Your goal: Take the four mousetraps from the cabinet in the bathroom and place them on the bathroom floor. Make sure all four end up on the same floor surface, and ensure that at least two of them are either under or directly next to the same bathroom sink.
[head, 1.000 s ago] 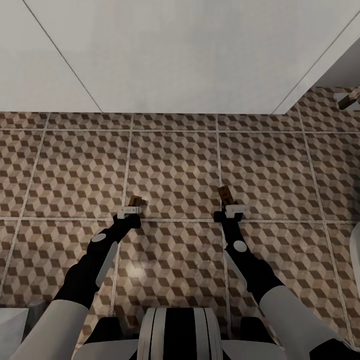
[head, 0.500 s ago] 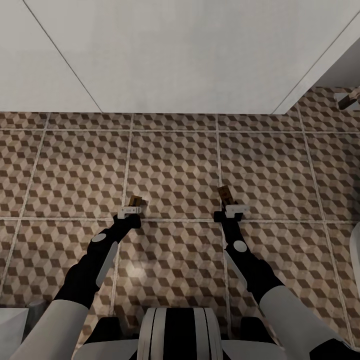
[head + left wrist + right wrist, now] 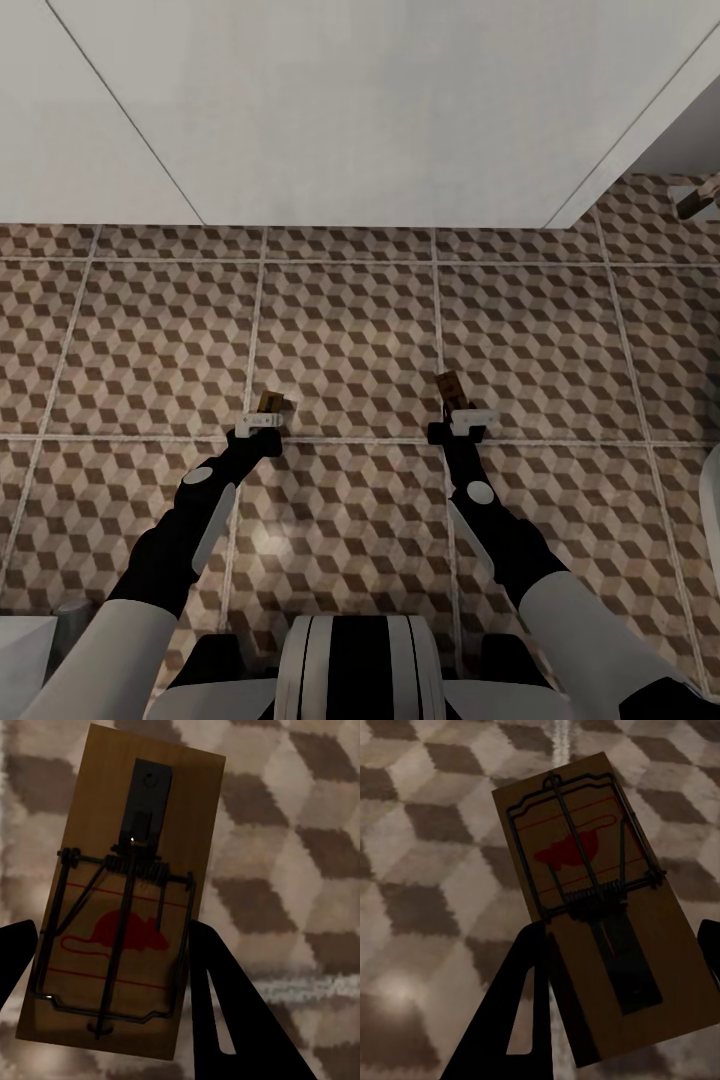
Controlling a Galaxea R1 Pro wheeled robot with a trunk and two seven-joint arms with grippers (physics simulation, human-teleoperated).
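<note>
No shift across past second: both arms static, traps unreleased, placement step pending. Left gripper (image 3: 262, 423) pinching mousetrap (image 3: 270, 402) at 10 o'clock of robot trunk; right gripper (image 3: 462, 421) clamped on second mousetrap (image 3: 450, 386) at 2 o'clock. Arms stretched forward and down, angled inward, low over bathroom floor (image 3: 350, 330). White block (image 3: 330, 110) at 12 o'clock, likely bathroom sink.

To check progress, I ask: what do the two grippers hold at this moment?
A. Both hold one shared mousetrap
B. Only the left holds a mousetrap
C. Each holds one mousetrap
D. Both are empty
C: the left gripper clasps one mousetrap, and the right gripper clasps another mousetrap, above the tiled floor.
</note>
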